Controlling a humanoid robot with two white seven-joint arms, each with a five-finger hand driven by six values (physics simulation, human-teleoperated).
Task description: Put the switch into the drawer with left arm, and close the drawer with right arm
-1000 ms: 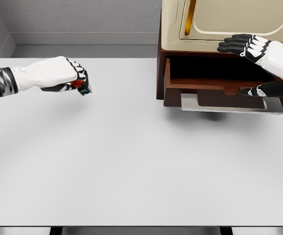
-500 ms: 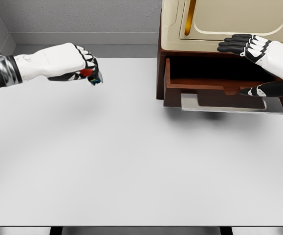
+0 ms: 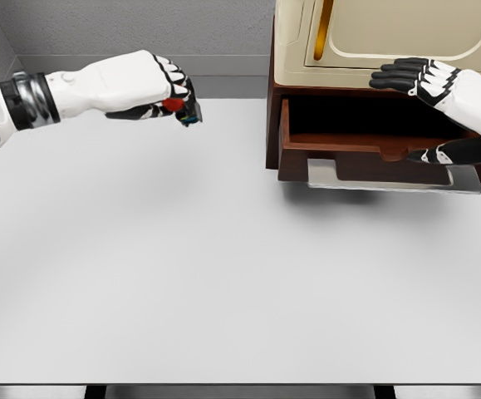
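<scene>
My left hand (image 3: 167, 93) hangs above the table's far left part, fingers curled around the switch (image 3: 186, 109), a small dark device with red and blue ends. It is well left of the open brown drawer (image 3: 365, 154), which sticks out of the cabinet at the upper right with a grey handle (image 3: 394, 176) along its front. My right hand (image 3: 429, 104) rests at the drawer's right side, black fingers held straight out in front of the cream cabinet's lower edge and thumb on the drawer's front edge, holding nothing.
A cream and brown cabinet (image 3: 373, 50) stands at the table's back right. The white table (image 3: 223, 274) spreads in front of it. A grey wall runs behind.
My left hand has carried the switch up and to the right, toward the drawer. The right hand and the drawer have not moved.
</scene>
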